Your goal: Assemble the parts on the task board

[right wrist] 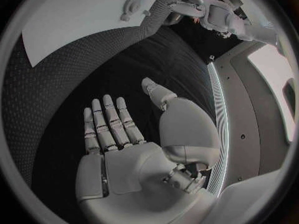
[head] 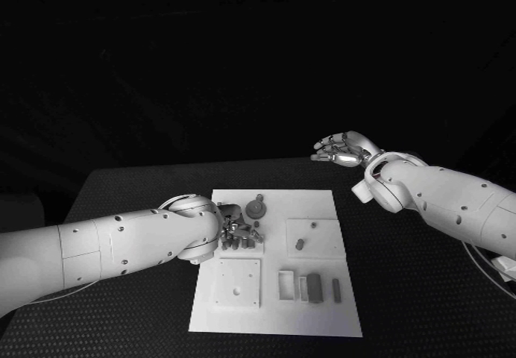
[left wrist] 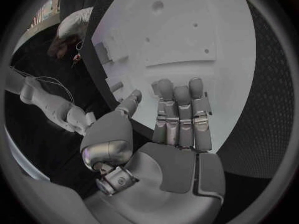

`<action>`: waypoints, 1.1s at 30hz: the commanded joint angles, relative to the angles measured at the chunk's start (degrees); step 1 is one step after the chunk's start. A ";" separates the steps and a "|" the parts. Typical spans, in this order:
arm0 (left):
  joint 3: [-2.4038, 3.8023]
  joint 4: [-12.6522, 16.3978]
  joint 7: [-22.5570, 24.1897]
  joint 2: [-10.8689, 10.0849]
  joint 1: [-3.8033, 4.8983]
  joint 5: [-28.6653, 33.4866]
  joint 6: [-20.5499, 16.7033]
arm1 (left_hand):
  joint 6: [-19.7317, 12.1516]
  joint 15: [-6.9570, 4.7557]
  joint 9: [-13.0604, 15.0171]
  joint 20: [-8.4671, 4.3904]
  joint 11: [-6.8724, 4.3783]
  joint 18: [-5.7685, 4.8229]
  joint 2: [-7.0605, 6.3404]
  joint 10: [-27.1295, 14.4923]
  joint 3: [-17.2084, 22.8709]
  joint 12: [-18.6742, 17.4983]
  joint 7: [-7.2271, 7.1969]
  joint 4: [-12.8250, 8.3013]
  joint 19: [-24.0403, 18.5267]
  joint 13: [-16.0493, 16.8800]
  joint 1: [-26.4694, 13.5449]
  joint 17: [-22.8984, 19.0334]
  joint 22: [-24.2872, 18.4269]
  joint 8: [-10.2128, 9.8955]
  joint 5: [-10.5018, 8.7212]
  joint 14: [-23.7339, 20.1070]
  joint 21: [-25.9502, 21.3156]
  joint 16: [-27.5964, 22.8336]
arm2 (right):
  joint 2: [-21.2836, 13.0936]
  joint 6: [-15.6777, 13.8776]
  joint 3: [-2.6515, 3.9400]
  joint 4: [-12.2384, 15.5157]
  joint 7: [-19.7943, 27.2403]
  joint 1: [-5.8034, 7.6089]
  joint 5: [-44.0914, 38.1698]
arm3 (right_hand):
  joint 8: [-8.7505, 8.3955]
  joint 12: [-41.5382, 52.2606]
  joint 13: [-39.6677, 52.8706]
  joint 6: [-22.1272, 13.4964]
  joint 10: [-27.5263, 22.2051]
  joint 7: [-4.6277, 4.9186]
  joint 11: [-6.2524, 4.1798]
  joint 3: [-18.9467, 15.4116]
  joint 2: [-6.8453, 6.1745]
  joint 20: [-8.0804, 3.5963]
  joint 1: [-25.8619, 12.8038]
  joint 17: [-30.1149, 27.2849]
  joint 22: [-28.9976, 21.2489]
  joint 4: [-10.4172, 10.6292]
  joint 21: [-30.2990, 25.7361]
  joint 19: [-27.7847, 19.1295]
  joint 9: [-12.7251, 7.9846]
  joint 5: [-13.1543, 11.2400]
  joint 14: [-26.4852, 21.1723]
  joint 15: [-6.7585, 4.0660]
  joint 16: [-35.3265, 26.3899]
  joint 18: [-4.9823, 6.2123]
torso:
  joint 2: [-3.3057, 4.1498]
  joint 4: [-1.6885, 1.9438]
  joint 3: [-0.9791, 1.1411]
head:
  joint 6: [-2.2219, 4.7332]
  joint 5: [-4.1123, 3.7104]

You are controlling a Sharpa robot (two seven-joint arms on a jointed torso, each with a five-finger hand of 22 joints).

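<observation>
The white task board (head: pixel 323 313) lies in the middle of the black table. Grey parts sit on it: a round piece (head: pixel 256 209) at the far end, a small peg (head: pixel 300 243) on a raised square, and a frame (head: pixel 286 285) beside upright blocks (head: pixel 313 287) near the front. My left hand (head: pixel 238 235) hovers over the board's left side with nothing in it. In the left wrist view this hand (left wrist: pixel 177 129) has straight fingers over the board (left wrist: pixel 187 35). My right hand (head: pixel 344 148) hangs beyond the board's far right corner, holding nothing, its fingers (right wrist: pixel 106 124) spread above the black mat.
A raised square plate (head: pixel 238 283) with small holes sits at the board's front left. Black table surrounds the board on all sides. In the right wrist view the board (right wrist: pixel 74 20) lies ahead of the fingers, with my left arm (right wrist: pixel 212 10) beyond it.
</observation>
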 commanded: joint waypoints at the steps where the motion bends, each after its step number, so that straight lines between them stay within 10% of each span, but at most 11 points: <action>1: 0.01 0.00 0.00 0.02 0.02 -0.53 1.19 | 0.25 -0.28 0.05 -0.05 -0.02 0.24 0.56 0.49 -0.19 0.21 -0.02 -0.15 0.47 0.09 0.05 -0.09 1.16 0.02 -0.19 0.25 0.23 0.36 | 0.04 0.89 0.00 0.03 0.24 -0.03 -0.34 | 0.23 -0.31 -0.08 -0.40 0.48 3.16 0.10 0.02 -0.17 -0.19 0.15 -0.07 0.07 0.46 -0.29 -0.36 -0.08 -0.19 -0.08 0.35 -0.24 -0.78 | -0.03 0.01 -0.01 | -0.07 -0.01; 33: -0.08 -1.60 -0.32 0.47 -0.16 -0.90 1.92 | -0.32 -0.31 -0.20 -0.10 0.16 0.11 1.02 0.19 -0.53 0.36 0.21 -0.62 0.35 0.10 0.14 -0.50 1.11 -0.61 -0.19 -0.03 0.17 0.64 | 0.16 1.04 0.00 0.06 0.24 -0.04 -0.44 | 0.33 -0.39 -0.26 -0.42 0.60 3.21 0.11 -0.01 -0.18 -0.20 0.13 -0.08 0.28 0.61 -0.33 -0.39 -0.14 -0.19 -0.10 0.34 -0.28 -0.80 | -0.02 -0.02 0.02 | -0.12 -0.09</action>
